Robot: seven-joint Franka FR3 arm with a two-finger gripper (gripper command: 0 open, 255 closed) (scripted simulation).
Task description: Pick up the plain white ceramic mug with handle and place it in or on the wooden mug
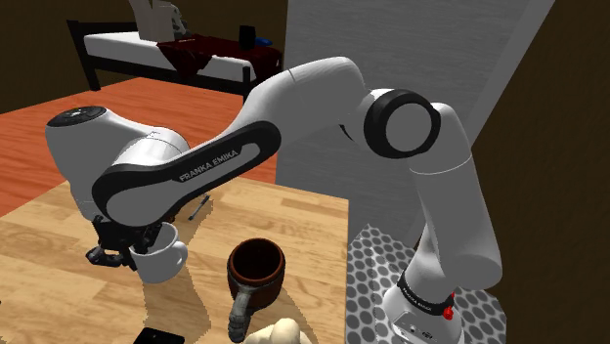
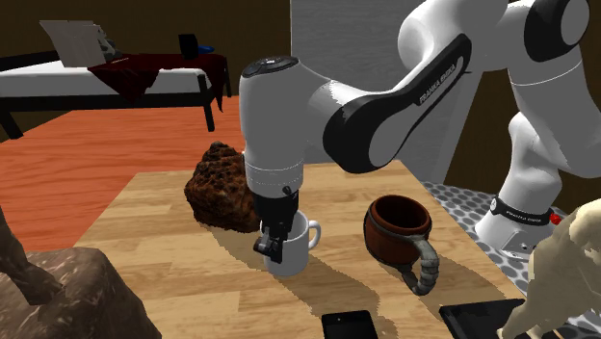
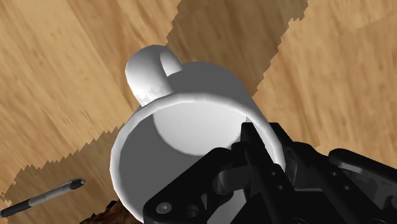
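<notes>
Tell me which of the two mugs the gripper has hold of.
The white mug: the gripper clasps it at the rim. The brown mug stands apart from it on the table, upright, with nothing touching it.

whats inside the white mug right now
Inside the white mug I see bare white wall and floor, with one finger of the gripper dipping in at the rim. The gripper hides the rest of the inside.

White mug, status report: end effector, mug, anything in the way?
End effector shut on rim of white mug, one finger inside. Brown mug upright alongside, not touching. Nothing standing between them.
</notes>
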